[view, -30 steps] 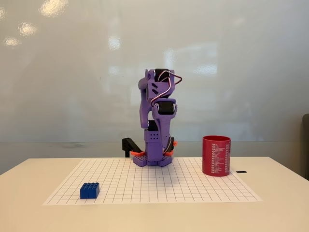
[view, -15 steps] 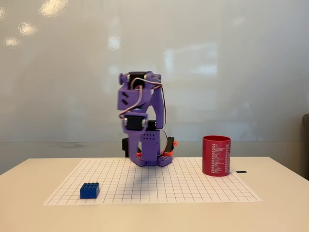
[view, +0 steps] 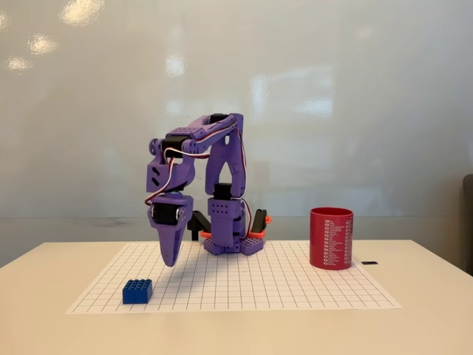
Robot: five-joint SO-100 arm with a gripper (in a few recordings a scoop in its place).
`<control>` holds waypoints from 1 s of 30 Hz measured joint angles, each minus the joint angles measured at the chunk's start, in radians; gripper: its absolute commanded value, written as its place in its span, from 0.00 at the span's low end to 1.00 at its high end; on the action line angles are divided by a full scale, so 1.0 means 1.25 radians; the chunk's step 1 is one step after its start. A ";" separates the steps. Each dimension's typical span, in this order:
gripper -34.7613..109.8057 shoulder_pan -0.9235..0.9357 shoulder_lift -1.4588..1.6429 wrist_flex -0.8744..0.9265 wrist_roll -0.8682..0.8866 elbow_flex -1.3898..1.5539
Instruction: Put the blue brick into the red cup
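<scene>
- Since a second ago my arm (view: 211, 159) has unfolded from its upright tuck over the base and swung out to the picture's left, so my gripper (view: 170, 260) now points down above the grid sheet; the brick and the cup have not shifted.
- Beneath everything, the pale table (view: 436, 318) carries a white grid sheet (view: 295, 285) in the fixed view.
- My purple arm arches from its base at the sheet's far edge.
- Standing upright at the sheet's right edge, well apart from me, is the red cup (view: 331, 238).
- My gripper's fingers taper to one point, seemingly pressed together, gripping nothing.
- Resting near the sheet's front-left corner, below and left of my fingertips and not touched, is the blue brick (view: 137, 291).
</scene>
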 measured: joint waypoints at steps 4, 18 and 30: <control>0.24 -0.007 0.000 -0.058 0.023 0.018; 0.60 0.036 0.000 -0.121 0.106 0.018; 0.66 0.070 -0.011 -0.072 0.026 0.016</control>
